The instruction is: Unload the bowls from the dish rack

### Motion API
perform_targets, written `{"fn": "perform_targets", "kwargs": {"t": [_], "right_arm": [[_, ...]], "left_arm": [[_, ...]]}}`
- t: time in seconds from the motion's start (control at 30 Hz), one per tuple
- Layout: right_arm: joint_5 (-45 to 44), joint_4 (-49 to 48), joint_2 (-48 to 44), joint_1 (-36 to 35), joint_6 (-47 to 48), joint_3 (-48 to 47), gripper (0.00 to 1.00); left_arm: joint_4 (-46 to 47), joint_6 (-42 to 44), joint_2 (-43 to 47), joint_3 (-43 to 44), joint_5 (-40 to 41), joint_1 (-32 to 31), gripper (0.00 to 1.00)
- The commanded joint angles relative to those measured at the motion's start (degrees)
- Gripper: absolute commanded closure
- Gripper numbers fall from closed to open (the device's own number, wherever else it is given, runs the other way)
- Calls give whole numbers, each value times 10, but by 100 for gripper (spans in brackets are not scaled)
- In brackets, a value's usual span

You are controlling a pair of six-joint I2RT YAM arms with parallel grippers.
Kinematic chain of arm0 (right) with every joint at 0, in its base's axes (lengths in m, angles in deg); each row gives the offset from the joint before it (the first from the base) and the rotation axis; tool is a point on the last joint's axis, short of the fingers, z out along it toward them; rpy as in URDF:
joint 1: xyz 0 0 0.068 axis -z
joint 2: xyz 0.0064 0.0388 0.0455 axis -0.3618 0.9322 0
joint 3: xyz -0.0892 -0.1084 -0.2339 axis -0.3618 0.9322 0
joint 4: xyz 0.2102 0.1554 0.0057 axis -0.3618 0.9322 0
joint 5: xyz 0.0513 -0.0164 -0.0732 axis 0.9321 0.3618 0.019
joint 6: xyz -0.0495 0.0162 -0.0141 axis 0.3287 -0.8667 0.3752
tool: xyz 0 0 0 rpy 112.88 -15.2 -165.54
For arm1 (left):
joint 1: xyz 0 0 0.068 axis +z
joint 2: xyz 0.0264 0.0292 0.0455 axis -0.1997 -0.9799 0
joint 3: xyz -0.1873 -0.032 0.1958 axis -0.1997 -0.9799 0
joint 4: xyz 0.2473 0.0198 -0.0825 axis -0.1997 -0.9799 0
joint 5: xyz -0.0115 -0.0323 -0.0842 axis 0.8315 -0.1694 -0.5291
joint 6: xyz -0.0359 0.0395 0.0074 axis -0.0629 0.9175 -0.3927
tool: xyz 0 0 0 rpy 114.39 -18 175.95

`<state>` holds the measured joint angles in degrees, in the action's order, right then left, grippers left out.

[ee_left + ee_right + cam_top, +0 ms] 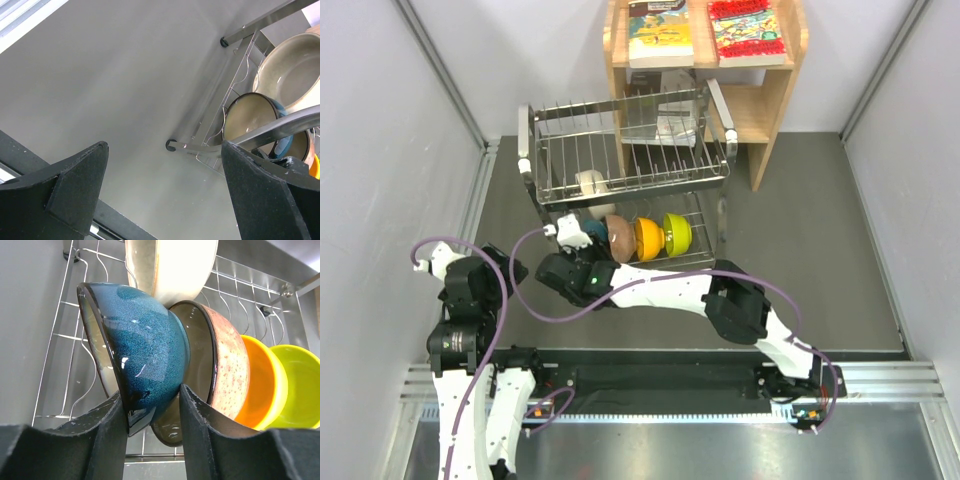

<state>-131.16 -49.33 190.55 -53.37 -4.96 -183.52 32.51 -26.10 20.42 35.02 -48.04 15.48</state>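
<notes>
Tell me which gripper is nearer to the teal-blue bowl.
Right. The right gripper clasps the teal-blue bowl at its lower rim; the left gripper hangs open beside the dish rack, apart from the bowl.

Teal bowl mostly hidden under right hand; cream bowl cropped at top.

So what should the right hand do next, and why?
Probably lift gently up and out: the right hand seems to pinch the rim of the teal bowl, which stands on edge in the dish rack beside the pinkish-brown bowl.
</notes>
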Motion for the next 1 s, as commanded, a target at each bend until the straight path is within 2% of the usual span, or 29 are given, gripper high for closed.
{"fn": "perform_targets", "kwargs": {"t": [0.0, 0.17, 0.3, 0.6, 0.97], "right_arm": [[14, -70, -46, -17, 15, 15, 100], [24, -87, -70, -21, 11, 42, 100], [37, -148, -96, -26, 33, 88, 100], [68, -208, -131, -31, 69, 124, 100], [69, -182, -114, -29, 64, 108, 100]], "left_arm": [[36, 9, 5, -4, 1, -1, 1], [35, 9, 6, -4, 1, -1, 1], [35, 9, 6, -5, 1, 0, 1], [36, 9, 5, -5, 3, -1, 1], [37, 8, 5, -4, 3, -1, 1]]}}
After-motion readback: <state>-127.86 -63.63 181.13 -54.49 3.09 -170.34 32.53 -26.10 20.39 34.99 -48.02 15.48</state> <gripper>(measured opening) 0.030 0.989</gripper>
